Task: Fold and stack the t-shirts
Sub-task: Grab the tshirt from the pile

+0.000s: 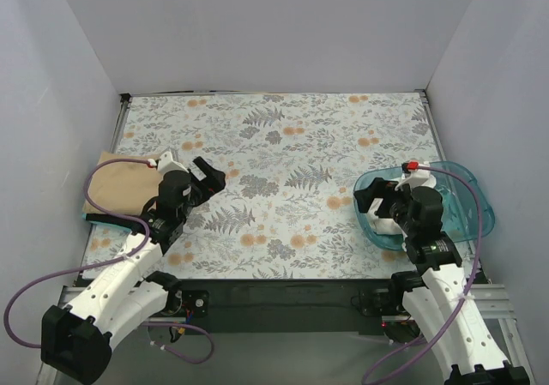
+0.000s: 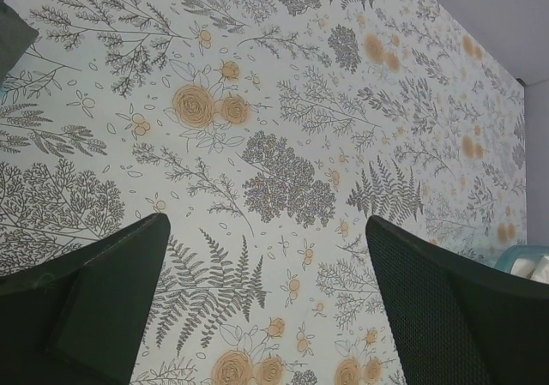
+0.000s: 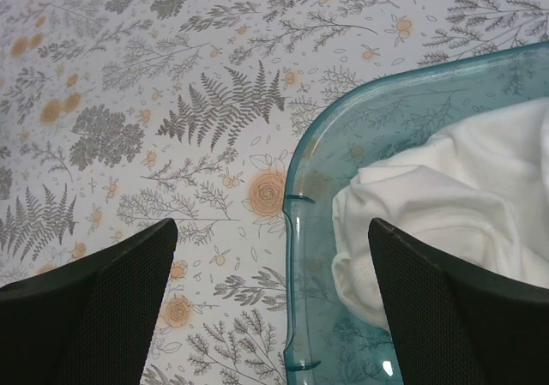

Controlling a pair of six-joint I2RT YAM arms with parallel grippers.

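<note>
At the left edge of the floral tabletop, a tan-beige t-shirt, flat and roughly rectangular, partly beneath the left arm. Just right of that shirt, the left jaws, spread wide above bare printed surface and gripping nothing. In the left wrist view, 2 dark fingers at the lower corners, with only ferns and orange blooms between. At the right edge of the tabletop, a translucent blue tub, well apart from the tan-beige t-shirt. Inside the tub, a white t-shirt, bunched in loose folds against the curved wall. Over the near-left part of the tub, the right arm, hiding most of the white cloth from above. Right jaws likewise wide apart and clamped on nothing, poised above the tub's rim: 1 finger over the tabletop outside the tub, the other over the crumpled white cloth. The finger over the tabletop touches neither cloth nor plastic; cannot tell from these views whether the other finger touches either. 2 shirts at opposite sides, not stacked
</note>
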